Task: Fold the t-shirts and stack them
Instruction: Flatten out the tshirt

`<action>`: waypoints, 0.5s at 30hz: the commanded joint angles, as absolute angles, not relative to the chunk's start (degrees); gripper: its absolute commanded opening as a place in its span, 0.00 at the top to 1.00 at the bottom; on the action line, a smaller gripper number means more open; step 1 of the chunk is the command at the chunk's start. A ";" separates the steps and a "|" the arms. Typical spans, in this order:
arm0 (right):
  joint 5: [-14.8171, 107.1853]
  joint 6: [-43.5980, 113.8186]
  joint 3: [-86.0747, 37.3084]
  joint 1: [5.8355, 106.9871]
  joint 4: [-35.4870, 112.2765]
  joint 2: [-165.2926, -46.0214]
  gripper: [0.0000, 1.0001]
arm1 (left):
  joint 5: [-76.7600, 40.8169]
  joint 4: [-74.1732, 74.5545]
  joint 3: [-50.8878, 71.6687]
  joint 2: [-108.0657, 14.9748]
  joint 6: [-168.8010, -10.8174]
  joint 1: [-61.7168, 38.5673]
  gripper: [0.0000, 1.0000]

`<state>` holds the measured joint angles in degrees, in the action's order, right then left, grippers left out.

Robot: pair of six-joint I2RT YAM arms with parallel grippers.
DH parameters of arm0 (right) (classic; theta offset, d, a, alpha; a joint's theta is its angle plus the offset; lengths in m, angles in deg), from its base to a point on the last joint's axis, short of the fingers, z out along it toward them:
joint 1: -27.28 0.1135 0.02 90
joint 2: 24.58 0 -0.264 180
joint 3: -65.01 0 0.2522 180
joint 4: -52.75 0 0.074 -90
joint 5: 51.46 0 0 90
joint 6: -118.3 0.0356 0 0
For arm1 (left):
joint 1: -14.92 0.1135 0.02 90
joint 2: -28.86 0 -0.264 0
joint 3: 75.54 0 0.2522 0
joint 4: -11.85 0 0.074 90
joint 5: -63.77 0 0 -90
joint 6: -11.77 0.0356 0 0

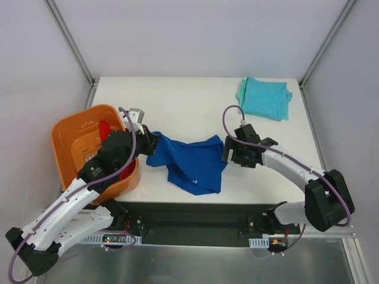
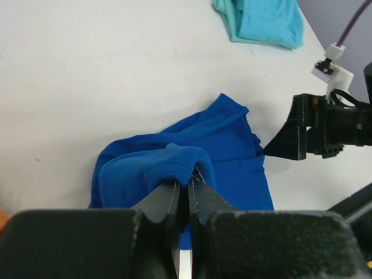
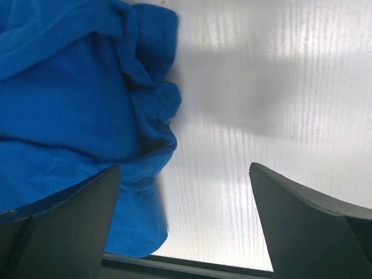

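A crumpled royal blue t-shirt (image 1: 192, 163) lies on the white table near its front edge. My left gripper (image 1: 155, 141) is shut on a fold at the shirt's left end, and the left wrist view shows the cloth (image 2: 192, 139) pinched between the tips (image 2: 187, 177). At the shirt's right edge my right gripper (image 1: 228, 151) hangs open; its jaws (image 3: 185, 168) stand wide over bare table, with blue cloth (image 3: 70, 104) beside the left finger. A folded light teal t-shirt (image 1: 265, 97) rests at the back right corner. Red cloth (image 1: 105, 129) shows inside the tub.
An orange plastic tub (image 1: 57, 142) stands at the table's left edge, under my left arm. Grey walls and metal posts close in the table on three sides. White table surface (image 1: 177, 100) stretches between the blue shirt and the teal one (image 2: 261, 20).
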<state>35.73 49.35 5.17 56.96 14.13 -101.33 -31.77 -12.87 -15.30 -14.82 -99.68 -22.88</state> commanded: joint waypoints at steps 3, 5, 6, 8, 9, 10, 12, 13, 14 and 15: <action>29.84 54.75 1.68 57.26 10.42 -100.87 0.03 | -40.12 -15.53 -16.69 -7.01 -100.29 -22.78 1.00; 29.41 55.36 0.72 57.26 10.08 -100.87 0.03 | -40.12 -16.23 -17.48 -5.16 -100.99 -22.78 1.00; 29.23 55.45 0.45 57.17 9.90 -100.87 0.03 | -40.12 -16.50 -17.74 -4.46 -101.17 -22.78 1.00; 28.44 55.80 0.19 57.17 9.11 -100.60 0.03 | -40.82 -17.55 -17.92 -2.62 -100.91 -22.69 1.00; 28.09 55.81 -0.07 57.17 9.02 -100.60 0.03 | -41.34 -17.91 -17.92 -2.08 -100.73 -22.78 1.00; 27.74 55.89 -0.34 57.25 8.06 -100.86 0.03 | -43.00 -18.34 -17.75 -1.47 -100.47 -22.78 1.00; 26.33 56.33 -1.56 57.25 6.57 -101.48 0.03 | -44.68 -19.75 -17.13 0.20 -100.12 -22.78 1.00; 26.33 56.51 -1.83 57.26 6.38 -101.57 0.02 | -45.47 -20.19 -16.26 0.64 -99.59 -22.78 1.00; 27.54 56.60 -1.75 57.34 6.64 -101.48 0.02 | -46.96 -20.72 -15.73 1.43 -99.41 -22.78 1.00; 28.77 56.07 -1.49 57.52 7.52 -101.13 0.01 | -47.76 -21.24 -15.29 1.96 -99.24 -22.78 1.00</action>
